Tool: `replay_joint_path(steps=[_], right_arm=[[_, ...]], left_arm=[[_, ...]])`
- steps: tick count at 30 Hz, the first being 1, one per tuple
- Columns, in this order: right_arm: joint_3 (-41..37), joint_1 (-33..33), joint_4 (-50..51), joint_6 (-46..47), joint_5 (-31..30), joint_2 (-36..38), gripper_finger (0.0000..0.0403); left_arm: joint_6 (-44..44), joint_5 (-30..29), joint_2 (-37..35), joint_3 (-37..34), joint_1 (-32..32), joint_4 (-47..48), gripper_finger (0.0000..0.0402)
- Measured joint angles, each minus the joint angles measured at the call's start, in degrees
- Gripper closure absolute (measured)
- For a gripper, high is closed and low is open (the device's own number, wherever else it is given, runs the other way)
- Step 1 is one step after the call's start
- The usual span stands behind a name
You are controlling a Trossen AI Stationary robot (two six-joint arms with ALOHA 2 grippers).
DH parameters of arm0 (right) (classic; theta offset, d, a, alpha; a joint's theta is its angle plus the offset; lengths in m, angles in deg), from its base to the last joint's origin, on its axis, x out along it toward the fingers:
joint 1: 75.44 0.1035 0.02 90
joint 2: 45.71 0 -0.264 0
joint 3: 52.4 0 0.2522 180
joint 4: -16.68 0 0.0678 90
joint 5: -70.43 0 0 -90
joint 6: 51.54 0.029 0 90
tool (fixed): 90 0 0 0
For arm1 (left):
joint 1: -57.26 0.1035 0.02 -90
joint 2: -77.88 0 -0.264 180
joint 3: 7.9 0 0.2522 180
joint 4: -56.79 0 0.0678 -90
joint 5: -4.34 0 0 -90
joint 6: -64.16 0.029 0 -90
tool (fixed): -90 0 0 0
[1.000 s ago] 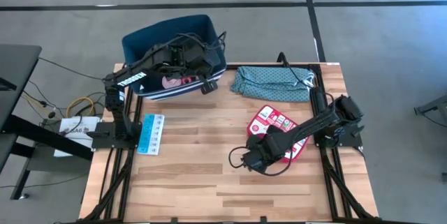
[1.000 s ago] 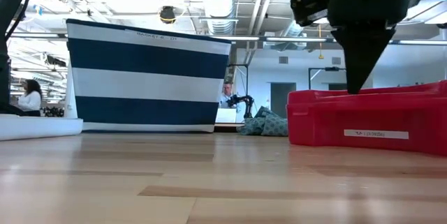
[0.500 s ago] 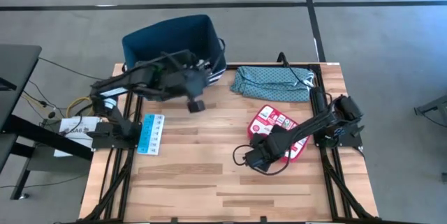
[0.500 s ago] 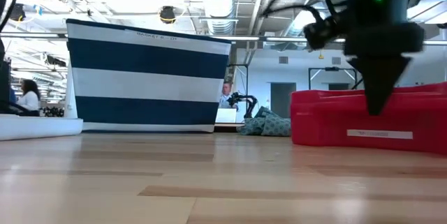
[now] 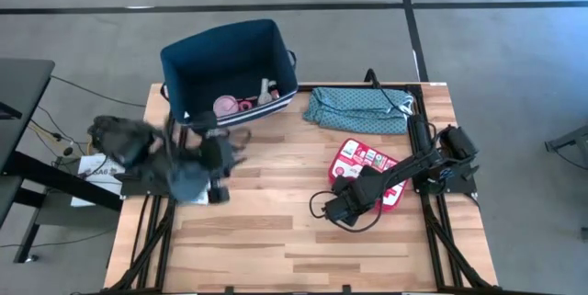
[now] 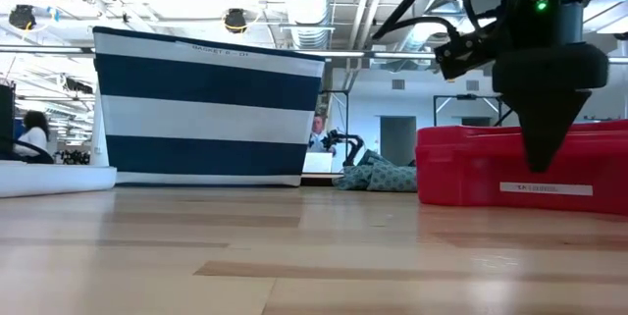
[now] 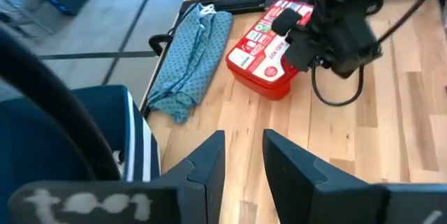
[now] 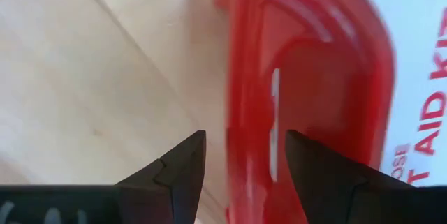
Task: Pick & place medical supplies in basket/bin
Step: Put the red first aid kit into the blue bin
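Navy bin (image 5: 230, 56) w/ white stripes sits at far-left edge of table (image 5: 276, 231), partly overhanging it; inside, a pink round tub (image 5: 225, 105), a pink tape roll (image 5: 245, 106) and a white tube (image 5: 265, 90) lie near the wall closest to the table centre. Left gripper (image 7: 243, 151) is over the table's left side, near the bin; fingers slightly apart w/ a narrow gap, nothing btwn them. In high view the left arm (image 5: 175, 162) is motion-blurred; the light-blue flat box is mostly hidden under it. Red first-aid kit (image 5: 366, 171) lies flat on the table's right half, just in front of the teal patterned cloth (image 5: 356, 109). Right gripper (image 8: 241, 158) points down at the kit's near-left edge, fingers spread, straddling the kit's red rim; not closed on it. Low view: right gripper tip (image 6: 545, 153) sits in front of the kit's side, above the table surface. A person (image 6: 37, 136) is visible in the room behind.
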Motion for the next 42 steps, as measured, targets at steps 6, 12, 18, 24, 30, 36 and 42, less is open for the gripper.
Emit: replay_joint_path(steps=[6, 12, 18, 24, 30, 36, 42], right_arm=[[0.0, 1.6, -0.7, 1.3, 0.9, 0.0, 0.0253], [0.1, 2.4, -1.0, 2.9, 1.0, 0.0, 0.0334], [3.7, 2.8, -5.8, 0.6, 0.8, -0.1, 0.0356], [15.3, 3.9, -12.1, -10.4, -0.3, -0.1, 0.0356], [31.2, 5.3, -13.8, -26.0, -5.8, -0.1, 0.0356], [45.6, 1.9, -17.1, -46.8, -24.0, 0.0, 0.0356], [47.5, -10.3, -42.7, -67.8, -18.7, 0.1, 0.0347]], left_arm=[[-14.1, -9.2, 0.3, -12.2, -9.7, 0.0, 0.0313], [-29.7, -12.4, 0.4, -23.6, -15.7, 0.1, 0.0313], [-38.4, -13.6, 0.3, -29.5, -19.1, 0.0, 0.0313], [-41.5, -12.2, 0.3, -30.2, -20.5, 0.0, 0.0313], [-41.7, -12.0, 0.3, -30.2, -21.4, 0.0, 0.0313], [-41.6, -12.0, 0.0, -30.1, -21.4, 0.0, 0.0313], [-41.4, -11.8, 0.0, -29.2, -21.4, 0.0, 0.0313]])
